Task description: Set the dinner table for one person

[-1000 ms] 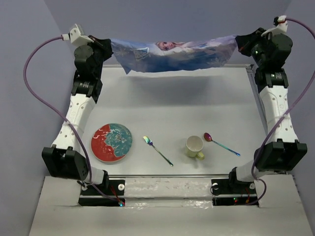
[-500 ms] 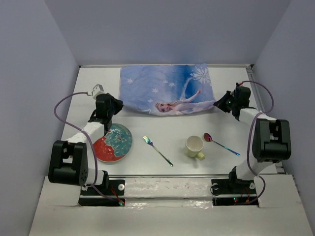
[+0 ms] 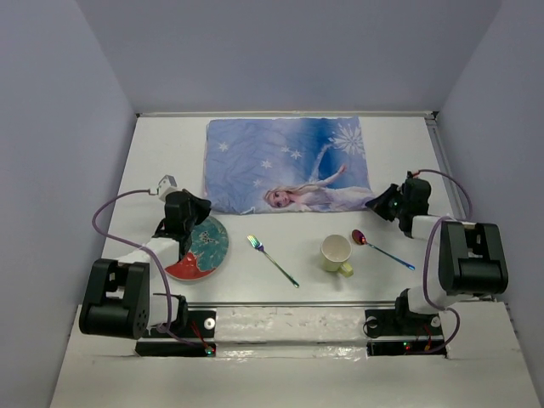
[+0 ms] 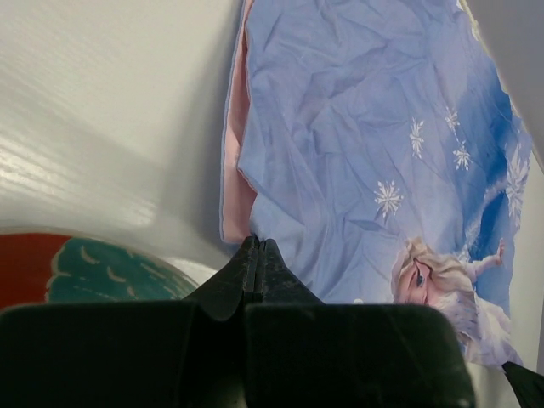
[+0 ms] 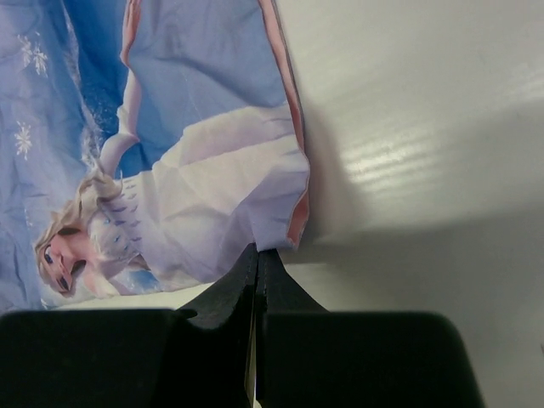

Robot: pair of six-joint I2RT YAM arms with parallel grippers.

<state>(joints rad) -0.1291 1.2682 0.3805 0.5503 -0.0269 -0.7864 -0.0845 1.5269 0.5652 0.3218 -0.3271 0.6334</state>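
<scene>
Drags the placemat (image 3: pixel 287 164) nearer from the far edge of the desk (image 3: pixel 289 234), left fingers (image 4: pixel 234 285) and right fingers (image 5: pixel 234 293) clamped on its near corners, leaving plate (image 3: pixel 194 246), fork (image 3: pixel 272 260), cup (image 3: pixel 337 252) and spoon (image 3: pixel 382 249) by the near edge unplaced.

placemat (image 3: pixel 289 161) flat, far side | plate (image 3: pixel 208 246) – left | fork (image 3: pixel 272 260) | mug (image 3: pixel 337 253) | spoon (image 3: pixel 382 249) – seemingly iridescent

One dinner table (image 3: pixel 170 153) bears one placemat (image 3: pixel 285 161), one plate (image 3: pixel 204 248), one fork (image 3: pixel 272 260), one mug (image 3: pixel 337 253), one spoon (image 3: pixel 382 249).
</scene>
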